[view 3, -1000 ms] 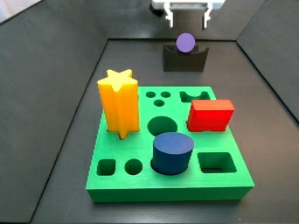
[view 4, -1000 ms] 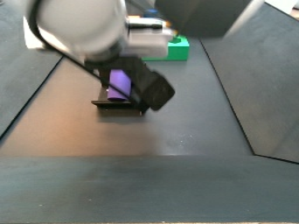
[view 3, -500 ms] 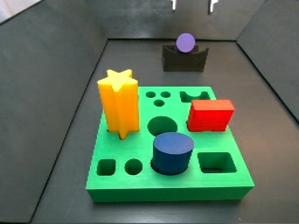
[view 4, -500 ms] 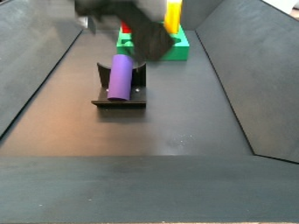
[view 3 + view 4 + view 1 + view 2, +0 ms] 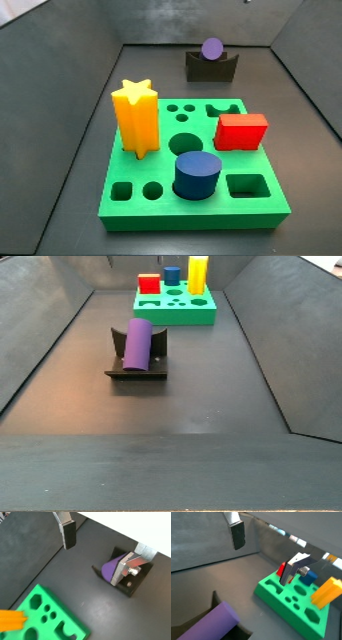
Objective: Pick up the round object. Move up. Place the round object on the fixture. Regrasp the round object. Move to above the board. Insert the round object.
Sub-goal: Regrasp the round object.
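The purple round object (image 5: 213, 48) lies in the notch of the dark fixture (image 5: 210, 68) at the far end of the floor; in a side view it lies lengthwise (image 5: 138, 344) on the fixture (image 5: 136, 373). The gripper (image 5: 97, 551) is open and empty, high above the peg (image 5: 111, 568), and out of both side views. It also shows in a wrist view (image 5: 263, 553), above the peg (image 5: 211, 624). The green board (image 5: 147, 195) lies apart from the fixture, and shows in a side view (image 5: 174, 308) and in both wrist views (image 5: 40, 619) (image 5: 288, 609).
On the board stand an orange star block (image 5: 135, 117), a red cube (image 5: 242, 131) and a dark blue cylinder (image 5: 197, 175). Sloping dark walls (image 5: 60, 110) close in the floor on both sides.
The gripper has risen off the peg and left both side views. The peg stays lying on the fixture.
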Robot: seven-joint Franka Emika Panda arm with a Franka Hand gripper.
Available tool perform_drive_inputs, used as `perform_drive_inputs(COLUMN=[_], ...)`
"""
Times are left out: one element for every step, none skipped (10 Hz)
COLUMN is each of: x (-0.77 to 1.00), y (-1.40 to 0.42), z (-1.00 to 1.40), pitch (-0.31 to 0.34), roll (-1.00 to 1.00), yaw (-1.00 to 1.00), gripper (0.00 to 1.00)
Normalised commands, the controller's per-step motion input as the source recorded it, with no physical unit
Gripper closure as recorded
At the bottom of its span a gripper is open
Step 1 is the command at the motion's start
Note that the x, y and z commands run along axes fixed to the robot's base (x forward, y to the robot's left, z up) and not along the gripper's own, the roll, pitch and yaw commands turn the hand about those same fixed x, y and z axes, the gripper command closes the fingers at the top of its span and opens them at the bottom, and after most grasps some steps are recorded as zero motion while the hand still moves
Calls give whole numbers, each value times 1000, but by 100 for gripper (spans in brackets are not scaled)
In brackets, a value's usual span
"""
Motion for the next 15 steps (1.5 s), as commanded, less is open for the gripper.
perform_drive_inputs(x=[-12,-12,-15,-18,-15,-13,-13,-9,-2,15,31,45,57,75,86], y=[-29,-38,-27,-22,-23,-21,-19,-20,-18,-20,-24,-25,-28,-28,-31], z=[16,8,4,4,4,3,4,11,12,-6,-13,-11,-15,-16,-13], pitch=[34,31,25,23,18,15,16,19,23,28,34,43,53,70,87], roll=[1000,1000,1000,1000,1000,1000,1000,1000,1000,1000,1000,1000,1000,1000,1000], yaw=[31,31,32,33,34,35,36,37,39,42,45,47,51,58,65], gripper=[0,0,0,0,0,0,0,0,0,0,0,0,0,0,0])
